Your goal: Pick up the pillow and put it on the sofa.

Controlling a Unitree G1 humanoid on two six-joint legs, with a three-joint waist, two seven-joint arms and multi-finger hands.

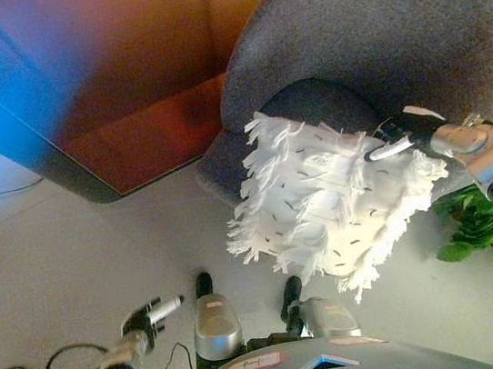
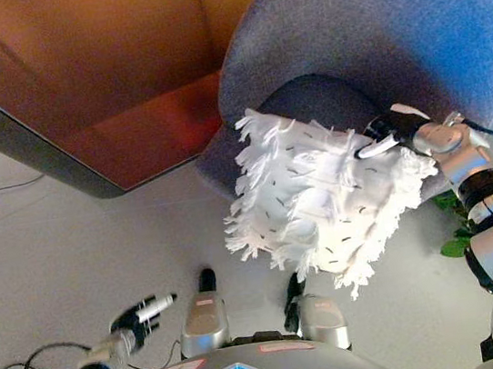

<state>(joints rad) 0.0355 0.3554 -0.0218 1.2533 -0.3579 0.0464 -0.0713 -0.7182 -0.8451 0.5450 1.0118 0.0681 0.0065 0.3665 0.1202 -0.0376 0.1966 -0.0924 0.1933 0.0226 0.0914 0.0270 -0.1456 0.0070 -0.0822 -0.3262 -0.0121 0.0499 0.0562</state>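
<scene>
A white shaggy pillow (image 1: 331,196) with short dark flecks hangs at the front edge of the grey round sofa chair (image 1: 372,29), over its dark seat cushion (image 1: 318,106). My right hand (image 1: 400,135) is at the pillow's upper right edge, fingers curled on its fringe, and holds it up. The pillow's lower part hangs over the floor in front of the seat. My left hand (image 1: 148,318) is low at the lower left, fingers relaxed and empty, away from the pillow.
A brown wooden piece of furniture (image 1: 113,84) with a dark edge stands to the left of the chair. A green leafy plant (image 1: 468,222) sits on the floor to the right, under my right arm. Pale floor (image 1: 71,246) lies in front.
</scene>
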